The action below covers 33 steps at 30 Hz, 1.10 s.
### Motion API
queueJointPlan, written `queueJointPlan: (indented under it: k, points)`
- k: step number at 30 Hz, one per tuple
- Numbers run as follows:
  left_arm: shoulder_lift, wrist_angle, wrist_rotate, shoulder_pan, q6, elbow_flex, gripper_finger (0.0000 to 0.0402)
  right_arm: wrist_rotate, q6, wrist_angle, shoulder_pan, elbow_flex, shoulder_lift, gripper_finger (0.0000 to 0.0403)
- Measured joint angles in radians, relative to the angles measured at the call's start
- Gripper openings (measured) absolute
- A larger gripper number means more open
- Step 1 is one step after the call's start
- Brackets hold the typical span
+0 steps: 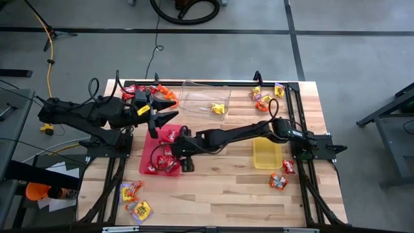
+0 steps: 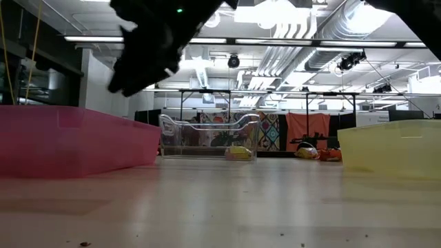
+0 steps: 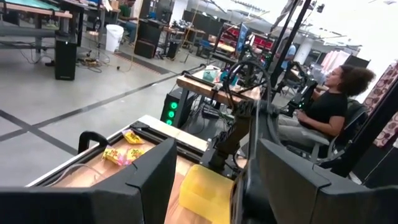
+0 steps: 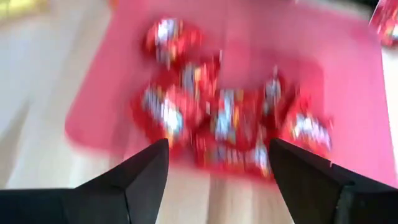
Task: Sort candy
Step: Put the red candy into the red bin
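Fingers of the right gripper stand wide and empty above the red tray, where a heap of red candy lies, so a drop-off looks just finished. Across the table, the yellow tray looks bare and the clear tray holds one yellow packet. Left gripper hovers near the red tray's far end, fingers also wide. Loose packets remain at the table's corners; the next move likely calls for reaching one.
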State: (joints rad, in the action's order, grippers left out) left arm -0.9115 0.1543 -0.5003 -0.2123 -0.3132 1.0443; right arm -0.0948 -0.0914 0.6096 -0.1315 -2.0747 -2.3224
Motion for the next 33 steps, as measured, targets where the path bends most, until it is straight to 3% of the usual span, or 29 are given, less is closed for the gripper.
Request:
queueJointPlan:
  k: [5,8,13,16,19,21,26,29,33]
  points:
    - [0.0,0.035,0.0,0.0,-0.024,0.0,0.0209,-0.001,-0.042,0.246,0.018,-0.005,0.068,0.0267]
    - [0.0,0.058,0.0,0.0,-0.026,0.0,0.0209,-0.001,-0.025,0.342,0.028,0.086,0.141,0.0261]
    - [-0.001,0.124,0.0,0.0,-0.026,0.0,0.0209,-0.005,0.11,0.236,0.016,0.446,0.383,0.0252]
    - [-0.013,0.204,-0.016,0.001,-0.06,0.0,0.0209,-0.031,0.302,0.108,-0.007,0.692,0.553,0.0248]
    - [-0.043,0.331,-0.099,0.038,-0.171,0.0,0.0209,-0.074,0.53,-0.027,-0.034,0.868,0.703,0.0248]
    - [-0.064,0.451,-0.09,0.116,-0.238,0.0,0.0209,-0.117,0.677,-0.111,-0.049,0.95,0.779,0.0248]
    - [-0.125,0.76,0.101,0.491,-0.206,0.0,0.0209,-0.209,0.876,-0.178,-0.058,1.022,0.865,0.0248]
    - [-0.189,0.896,0.16,0.709,-0.2,-0.001,0.0209,-0.208,0.861,-0.169,-0.048,1.018,0.867,0.0247]
    - [-0.264,0.948,0.185,0.866,-0.192,-0.02,0.0209,-0.193,0.753,-0.178,-0.025,1.009,0.867,0.0247]
